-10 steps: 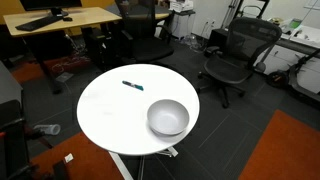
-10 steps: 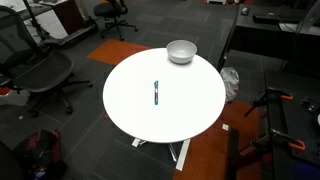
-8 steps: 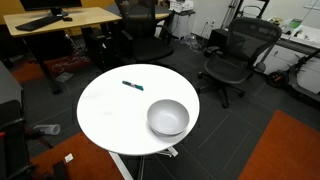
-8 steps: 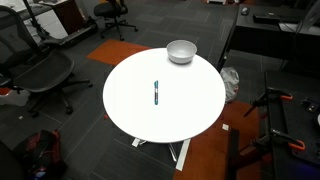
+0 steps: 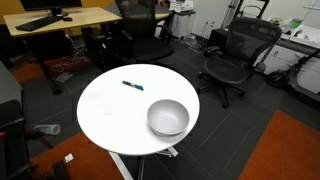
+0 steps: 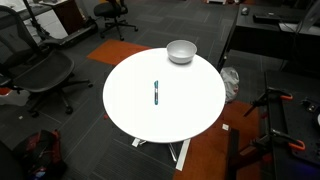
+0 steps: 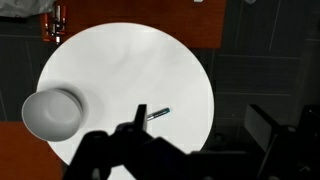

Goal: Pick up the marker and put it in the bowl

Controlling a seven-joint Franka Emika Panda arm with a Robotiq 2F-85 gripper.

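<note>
The marker (image 5: pixel 132 85), a thin dark stick with a blue-teal section, lies flat on the round white table (image 5: pixel 108 112). It also shows in an exterior view (image 6: pixel 156 93) near the table's middle and in the wrist view (image 7: pixel 159 113). The light grey bowl (image 5: pixel 168 117) stands near the table's edge, empty, apart from the marker; it also shows in an exterior view (image 6: pixel 181 50) and in the wrist view (image 7: pixel 52 113). My gripper (image 7: pixel 200 128) shows only in the wrist view, open and empty, high above the table, with one dark finger beside the marker in the picture.
Black office chairs (image 5: pixel 232 55) (image 6: pixel 40 70) stand around the table. A wooden desk (image 5: pixel 60 20) is at the back. Orange carpet (image 5: pixel 285 150) borders the dark floor. A dark stand (image 6: pixel 275 110) is close to the table.
</note>
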